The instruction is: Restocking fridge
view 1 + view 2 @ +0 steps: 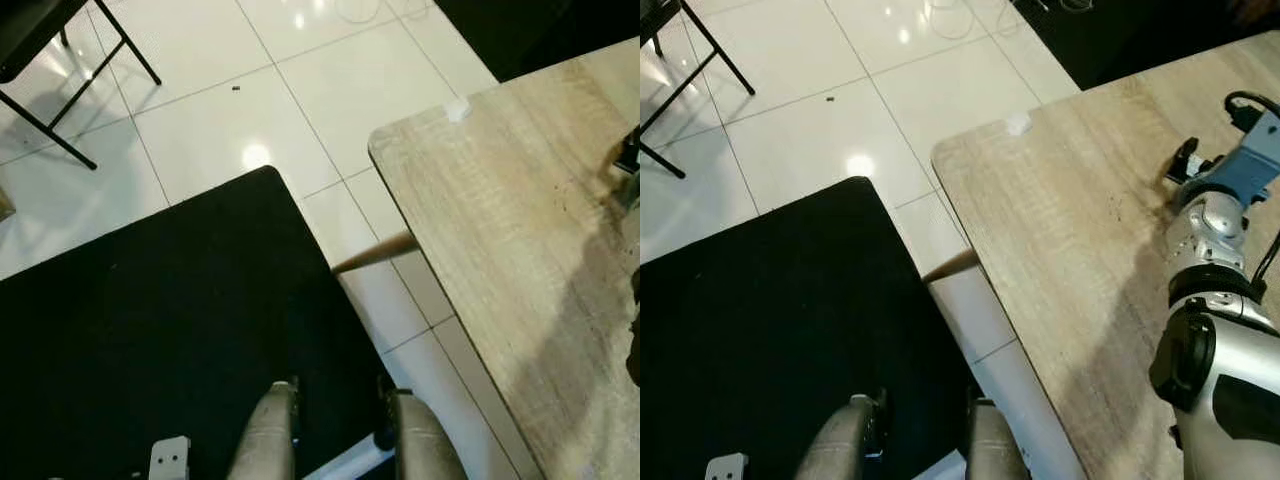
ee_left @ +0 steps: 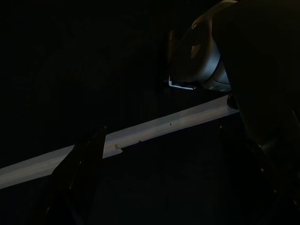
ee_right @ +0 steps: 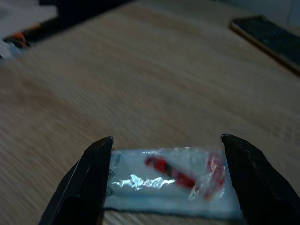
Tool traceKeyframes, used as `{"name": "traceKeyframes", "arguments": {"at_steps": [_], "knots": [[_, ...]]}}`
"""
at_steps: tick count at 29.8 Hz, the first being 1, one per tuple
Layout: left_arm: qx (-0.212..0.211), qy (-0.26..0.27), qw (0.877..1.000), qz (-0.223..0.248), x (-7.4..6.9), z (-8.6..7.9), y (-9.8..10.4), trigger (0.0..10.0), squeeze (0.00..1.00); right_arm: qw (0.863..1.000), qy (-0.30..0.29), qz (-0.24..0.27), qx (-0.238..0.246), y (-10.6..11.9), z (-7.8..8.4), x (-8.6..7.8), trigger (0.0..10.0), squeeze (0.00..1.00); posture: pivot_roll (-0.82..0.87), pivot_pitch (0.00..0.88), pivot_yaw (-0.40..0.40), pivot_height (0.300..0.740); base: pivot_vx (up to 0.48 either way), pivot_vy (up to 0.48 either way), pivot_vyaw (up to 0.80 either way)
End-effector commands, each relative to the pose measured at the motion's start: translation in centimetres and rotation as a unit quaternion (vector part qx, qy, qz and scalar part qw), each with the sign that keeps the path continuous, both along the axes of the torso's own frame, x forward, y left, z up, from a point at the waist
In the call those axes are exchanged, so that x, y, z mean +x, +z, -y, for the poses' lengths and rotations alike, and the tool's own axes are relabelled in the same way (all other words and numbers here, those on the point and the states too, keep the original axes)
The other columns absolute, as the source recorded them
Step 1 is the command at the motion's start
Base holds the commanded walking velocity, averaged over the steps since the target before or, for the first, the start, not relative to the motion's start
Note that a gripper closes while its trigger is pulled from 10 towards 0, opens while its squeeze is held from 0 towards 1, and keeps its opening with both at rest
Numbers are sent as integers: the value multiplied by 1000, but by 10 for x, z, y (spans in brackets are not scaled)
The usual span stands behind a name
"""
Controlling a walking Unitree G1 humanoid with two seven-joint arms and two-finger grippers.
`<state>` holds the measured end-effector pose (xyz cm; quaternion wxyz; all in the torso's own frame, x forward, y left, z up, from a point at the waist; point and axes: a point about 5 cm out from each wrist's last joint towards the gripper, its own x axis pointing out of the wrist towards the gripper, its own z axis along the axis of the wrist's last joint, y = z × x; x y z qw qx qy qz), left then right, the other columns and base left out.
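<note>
A clear plastic packet [image 3: 171, 180] with red pieces inside is held in my right gripper just over the light wooden table [image 1: 1060, 220]. My right gripper [image 3: 166, 139] is low over the tabletop, one black finger [image 3: 89, 183] on each side of the packet, with the pads touching the plastic. In the right eye view my right arm [image 1: 1215, 310] reaches forward over the table's right part. My left gripper [image 2: 161, 132] hangs in shade beside my leg, its fingers apart with nothing between them.
A dark phone [image 3: 272, 40] lies on the table beyond the packet. The table's rounded corner [image 1: 385, 140] juts over white floor tiles. A black mat [image 1: 150, 320] lies under my legs [image 1: 270, 440]. Black chair legs [image 1: 60, 100] stand at the far left.
</note>
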<state>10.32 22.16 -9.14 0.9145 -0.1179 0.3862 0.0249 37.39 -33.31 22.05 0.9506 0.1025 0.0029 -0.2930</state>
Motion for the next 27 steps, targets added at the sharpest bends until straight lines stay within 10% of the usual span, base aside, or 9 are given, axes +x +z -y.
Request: {"name": "traceKeyframes", "arguments": {"at_steps": [1,9,10,12,27], "knots": [[-14,4,1000,-24,-16,5,-6,10000,0,999,-16,-42,5,-17,8,-8,10000,0,35,469,-69,740,0,0,0],[-18,9,1000,-21,-17,8,-6,10000,0,997,9,-75,25,-27,-5,-3,10000,0,39,466,-75,740,0,0,0],[-18,10,1000,-23,-18,8,-6,10000,0,997,13,-77,26,-27,-6,-2,4980,0,39,463,-78,740,0,0,0],[-17,14,999,-28,-22,7,-7,10000,0,996,21,-81,32,-28,-9,-1,0,0,38,464,-79,740,0,0,0],[-16,17,1000,-19,-8,6,-5,10000,0,995,70,-57,37,-14,-23,10,0,0,40,435,-84,740,0,0,0]]}}
